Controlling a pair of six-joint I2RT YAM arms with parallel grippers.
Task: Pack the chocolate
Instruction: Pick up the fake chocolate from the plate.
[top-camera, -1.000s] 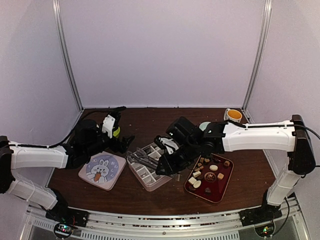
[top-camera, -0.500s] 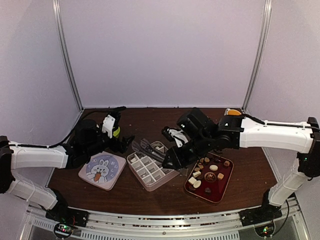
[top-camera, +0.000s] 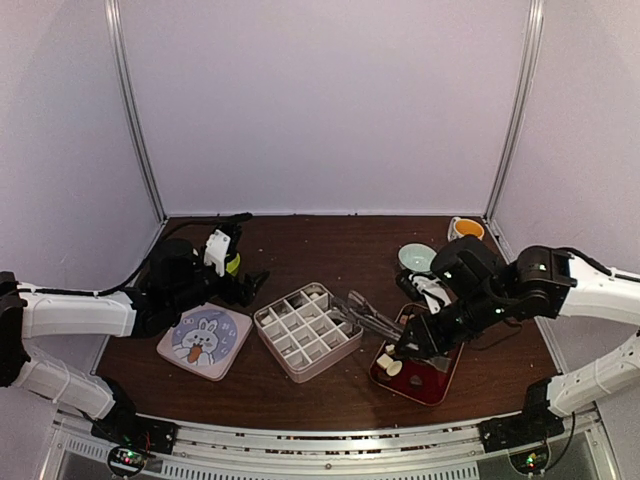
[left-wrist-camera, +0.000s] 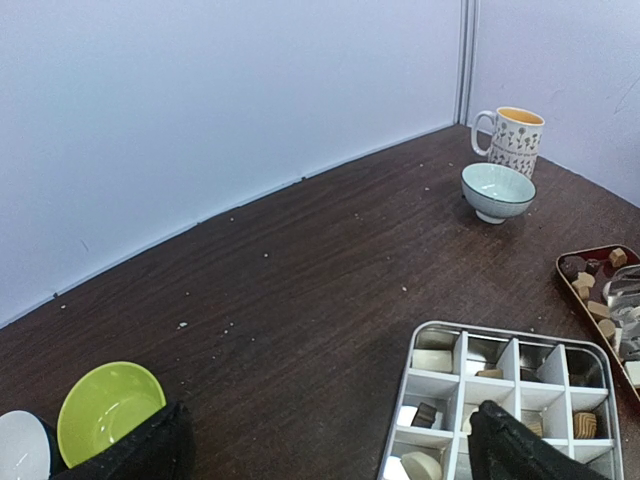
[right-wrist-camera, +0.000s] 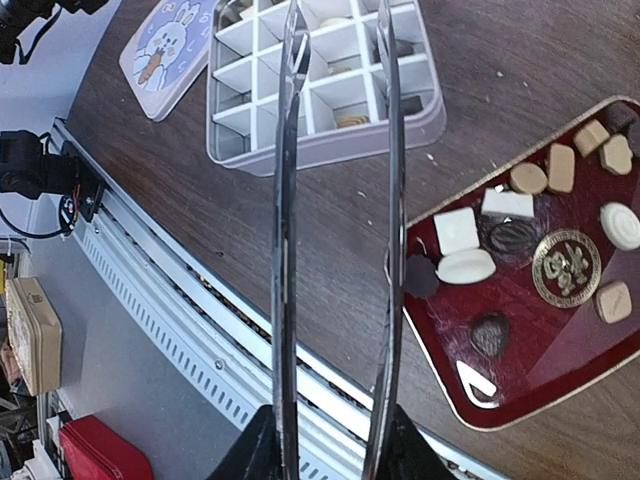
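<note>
Cream, tan and dark chocolate (right-wrist-camera: 465, 266) pieces lie on a dark red tray (top-camera: 432, 386) at the right. A few more chocolate (left-wrist-camera: 432, 360) pieces sit in cells of the white grid box (top-camera: 305, 330) at the centre. My right gripper (top-camera: 425, 335) hovers over the tray, shut on metal tongs (right-wrist-camera: 285, 200). The tong arms stand apart, their tips bare between box and tray. My left gripper (left-wrist-camera: 325, 445) hangs open and bare left of the box, above the table.
A bunny-print lid (top-camera: 203, 340) lies left of the box. A green bowl (left-wrist-camera: 105, 410) and a white bowl (left-wrist-camera: 20, 445) sit under my left wrist. A pale bowl (top-camera: 415, 257) and a mug (top-camera: 466, 230) stand at the back right. Crumbs dot the wood.
My right arm has swung right, carrying the tongs from above the grid box to the red tray. The left arm has stayed still.
</note>
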